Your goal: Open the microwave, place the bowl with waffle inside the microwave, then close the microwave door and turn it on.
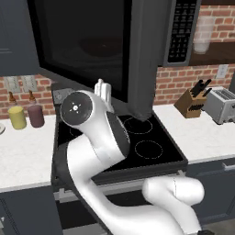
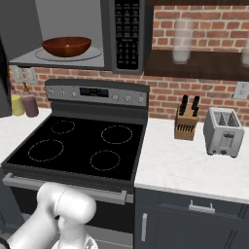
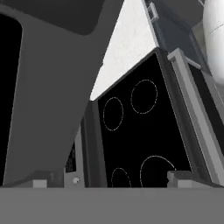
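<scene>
The microwave (image 2: 73, 14) hangs above the stove with its cavity showing. Its microwave door (image 1: 137, 55) is swung wide open toward the left base camera. The reddish-brown bowl (image 2: 66, 46) sits inside on the glass turntable. The waffle is hidden behind the bowl's rim. In the hand view my gripper (image 3: 109, 181) is open with nothing between its fingertips (image 3: 39, 183). It hangs over the stove, just beside the door's dark grey frame (image 3: 57, 87), apart from it. The keypad strip (image 2: 127, 34) is on the microwave's right.
The black-topped stove (image 2: 78, 146) lies below the gripper. A knife block (image 2: 186, 121) and a toaster (image 2: 222, 131) stand on the right counter. Yellow (image 1: 17, 117) and maroon (image 1: 35, 114) jars stand on the left counter. My own arm (image 1: 98, 133) fills the middle of the left base view.
</scene>
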